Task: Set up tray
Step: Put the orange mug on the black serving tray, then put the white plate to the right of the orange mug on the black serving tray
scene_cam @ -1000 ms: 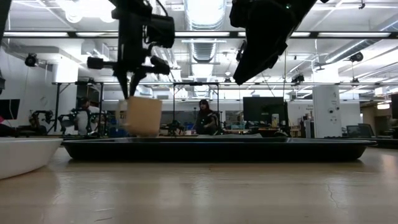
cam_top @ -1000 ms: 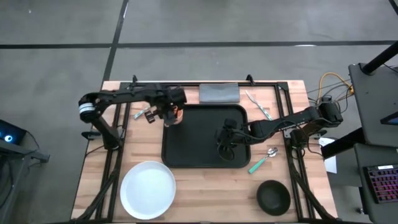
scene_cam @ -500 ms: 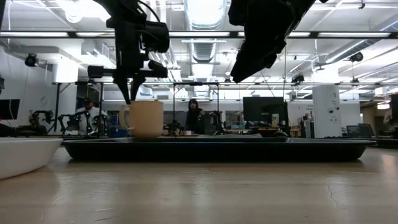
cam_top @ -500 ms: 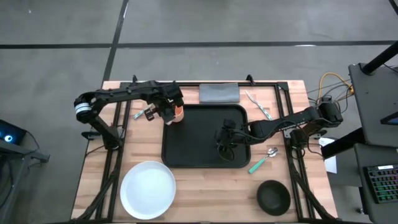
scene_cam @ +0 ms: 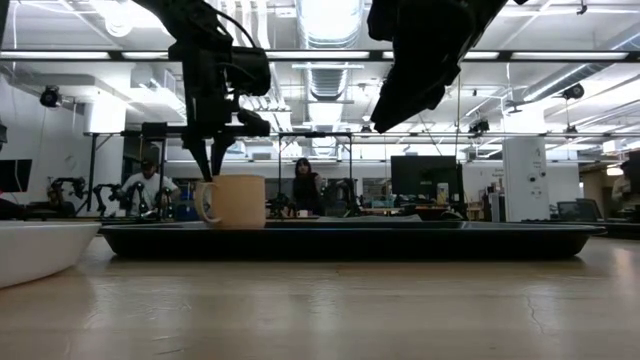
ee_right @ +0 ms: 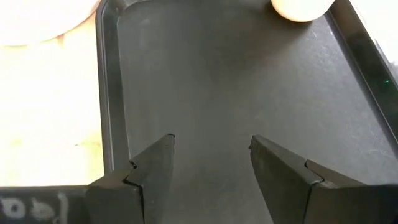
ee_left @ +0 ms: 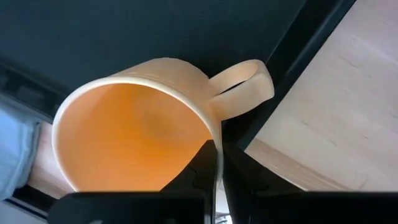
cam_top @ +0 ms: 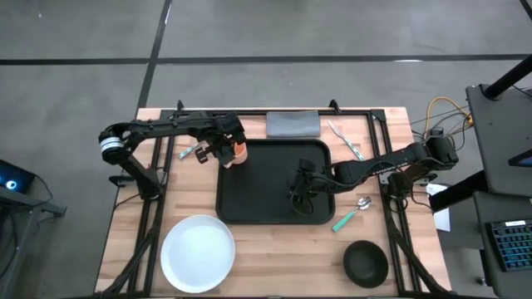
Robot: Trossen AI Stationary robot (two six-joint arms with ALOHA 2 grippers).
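Jaws on my left gripper (cam_top: 233,151) are pinched shut on the rim of the cream mug (scene_cam: 232,201), one finger inside the wall and one outside, right beside the handle; that grip keeps the mug upright as it goes onto the tray (cam_top: 274,209). Directly under those jaws lies the tray's far left corner, and the mug's base looks level with the tray rim in the low view, so I judge it is down or nearly down, though I cannot tell contact for sure. Over on my right gripper (ee_right: 211,158) the jaws stand wide apart and hold nothing, hovering above bare tray floor, with the mug well ahead of them, probably waiting clear so the left arm has room to finish
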